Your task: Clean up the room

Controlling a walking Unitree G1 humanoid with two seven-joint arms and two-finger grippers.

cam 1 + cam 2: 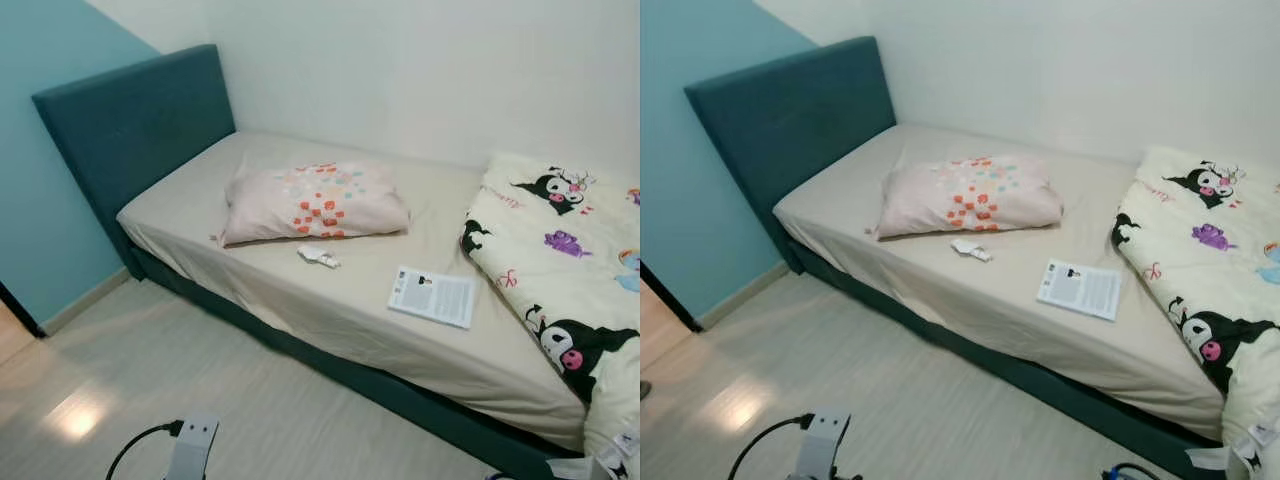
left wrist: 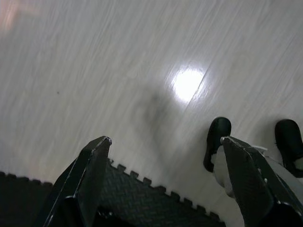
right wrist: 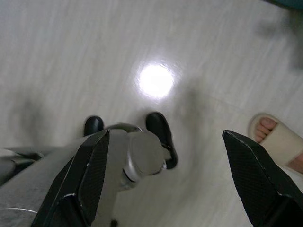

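With both arms hanging low, left claw (image 2: 163,182) and right claw (image 3: 163,177) spread apart, the crumpled wrapper (image 1: 319,257) at the pillow's (image 1: 315,202) six o'clock awaits collecting.

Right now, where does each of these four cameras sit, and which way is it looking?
Left eye: on the head, looking forward and down at the bed with pillow; an arm part at the bottom edge.
Right eye: beside it, same bed, same arm part.
Left wrist: looks down past the open left gripper at floor; black feet.
Right wrist: past the open right gripper at floor, feet, a person's sandalled foot.
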